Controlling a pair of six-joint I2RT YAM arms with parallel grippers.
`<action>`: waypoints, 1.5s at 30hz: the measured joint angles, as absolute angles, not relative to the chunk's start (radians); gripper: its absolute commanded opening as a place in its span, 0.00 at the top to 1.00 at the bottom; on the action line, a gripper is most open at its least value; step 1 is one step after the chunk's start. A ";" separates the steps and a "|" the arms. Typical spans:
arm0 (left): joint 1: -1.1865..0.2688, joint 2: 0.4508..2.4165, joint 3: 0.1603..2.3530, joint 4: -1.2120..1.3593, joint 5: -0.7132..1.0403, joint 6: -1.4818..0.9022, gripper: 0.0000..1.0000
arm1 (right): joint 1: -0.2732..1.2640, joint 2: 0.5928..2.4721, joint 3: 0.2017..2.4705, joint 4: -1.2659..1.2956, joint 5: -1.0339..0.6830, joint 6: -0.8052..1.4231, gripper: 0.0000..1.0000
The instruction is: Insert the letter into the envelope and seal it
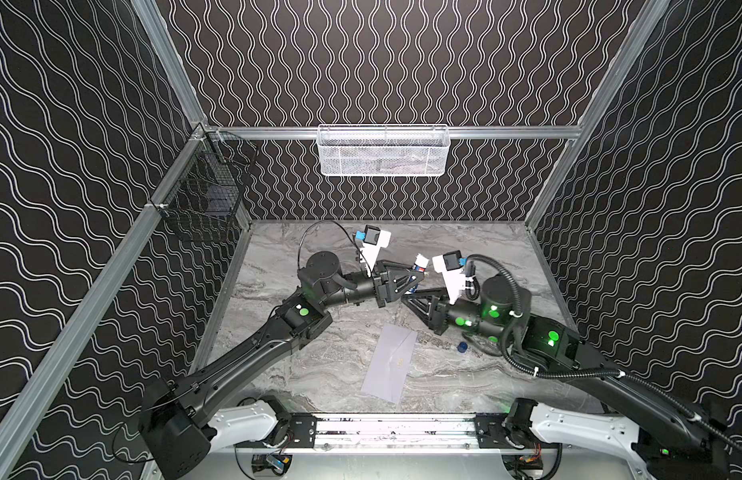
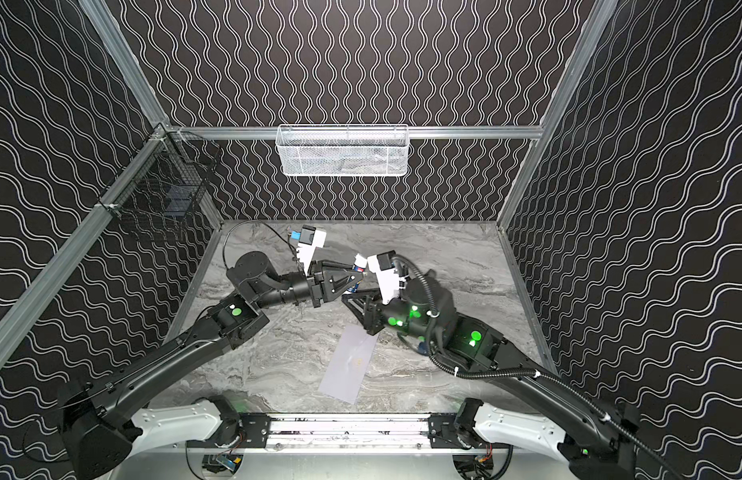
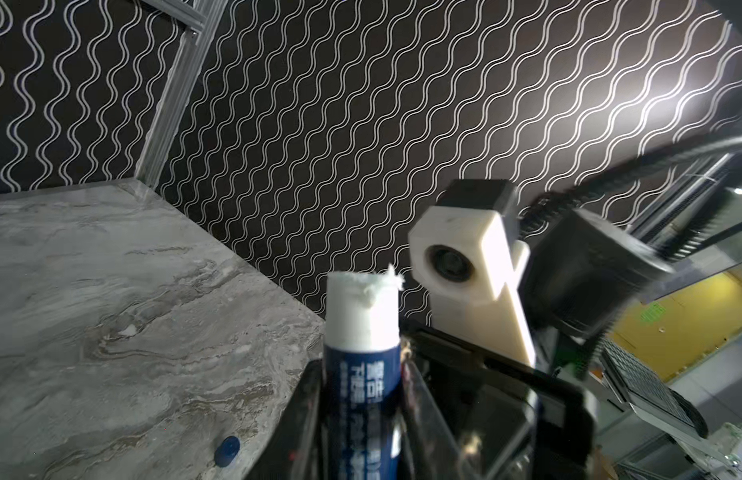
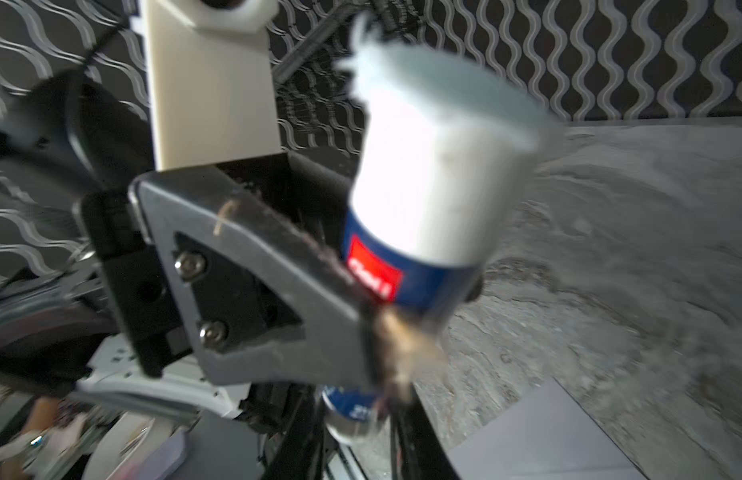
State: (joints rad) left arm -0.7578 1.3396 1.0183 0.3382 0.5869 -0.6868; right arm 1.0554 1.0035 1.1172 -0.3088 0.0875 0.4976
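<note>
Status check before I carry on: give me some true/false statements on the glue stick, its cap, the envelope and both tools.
1. The left tool grips the glue stick. True.
2. The glue stick is capped. False: its white glue is bare, and the blue cap lies on the table.
3. The envelope lies flat on the table. True.
4. The blue cap rests on the envelope. False: they lie apart.
5. The right tool holds the envelope. False: it is up by the glue stick's base, off the envelope.
</note>
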 measured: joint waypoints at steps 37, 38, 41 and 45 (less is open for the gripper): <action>-0.841 1.276 0.876 0.536 0.413 -0.833 1.00 | 0.895 0.883 0.799 0.163 -0.186 0.518 0.48; -0.842 1.275 0.876 0.535 0.403 -0.833 1.00 | 0.888 0.888 0.799 0.172 -0.200 0.524 0.51; -0.844 1.265 0.873 0.532 0.385 -0.828 1.00 | 0.868 0.893 0.799 0.192 -0.242 0.533 0.63; -0.844 1.252 0.863 0.526 0.358 -0.809 1.00 | 0.853 0.894 0.799 0.205 -0.286 0.541 0.76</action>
State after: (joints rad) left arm -0.8436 1.2518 0.8635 0.5262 0.3584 -0.8085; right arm 0.8532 0.8940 0.7994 0.2054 -0.2863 0.5407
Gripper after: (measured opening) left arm 0.274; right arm 0.299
